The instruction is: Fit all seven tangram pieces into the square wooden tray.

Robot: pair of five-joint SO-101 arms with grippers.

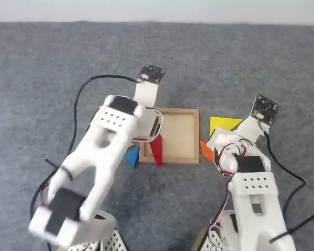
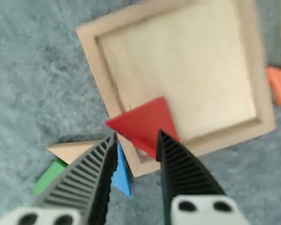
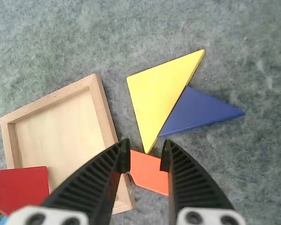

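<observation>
The square wooden tray (image 1: 170, 111) lies mid-table with its floor bare. My left gripper (image 2: 137, 137) is part open above the red triangle (image 2: 143, 123), which hangs tilted over the tray's (image 2: 91, 51) near-left corner and rim. In the high view the red triangle (image 1: 156, 149) crosses the front edge. My right gripper (image 3: 145, 152) stands open just above the orange piece (image 3: 147, 171), which lies on the carpet beside the tray's (image 3: 103, 112) right rim. A yellow triangle (image 3: 161, 101) and a dark blue triangle (image 3: 199, 110) lie touching each other beyond it.
A light blue piece (image 2: 123, 171), a tan triangle (image 2: 72, 150) and a green piece (image 2: 49, 176) lie on the grey carpet off the tray's left front corner, under the left arm. Black cables trail from both arms. Open carpet stretches behind the tray.
</observation>
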